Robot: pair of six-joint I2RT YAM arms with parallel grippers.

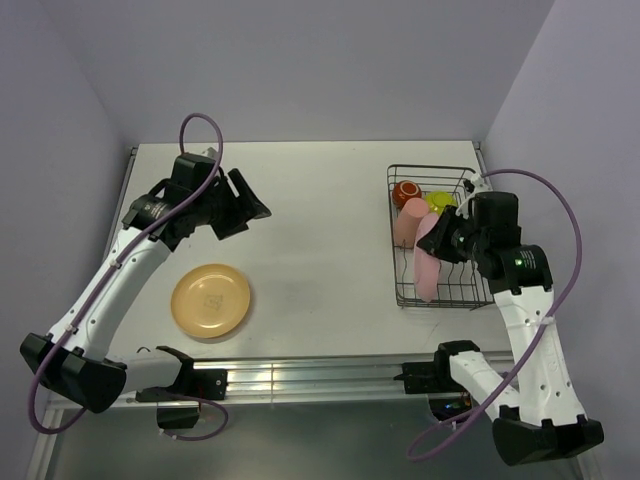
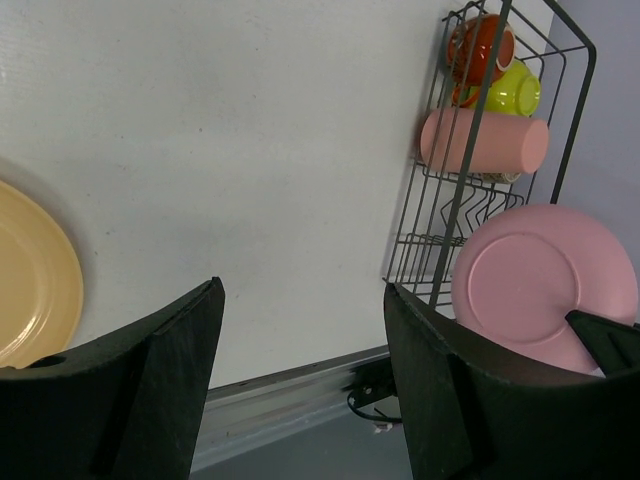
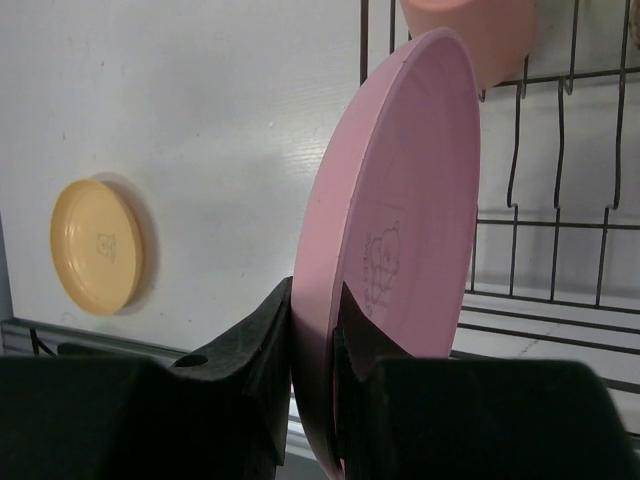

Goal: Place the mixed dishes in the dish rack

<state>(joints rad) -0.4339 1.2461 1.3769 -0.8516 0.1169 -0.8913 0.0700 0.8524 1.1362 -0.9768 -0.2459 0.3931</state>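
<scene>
**Right arm holds pink plate at rack; left arm unloaded**

In the top view, the right arm rises from the lower right and bends left over the dish rack [image 1: 394,245] at the right of the frame. The right gripper [image 3: 312,330] is clenched on the rim of the pink plate [image 3: 400,220], which stands on edge over the rack's lower left part. Whether the plate touches the wires cannot be told.

The left arm reaches from the lower left to the upper left. The left gripper [image 2: 300,300] is spread wide, holds nothing and touches nothing.

The pale orange plate [image 1: 210,300] lies flat on the table [image 1: 320,220], left of centre. The salmon tumbler [image 1: 406,222], lime-green bowl [image 1: 440,200] and dark red-brown mug [image 1: 406,191] sit in the rack's upper part.
</scene>
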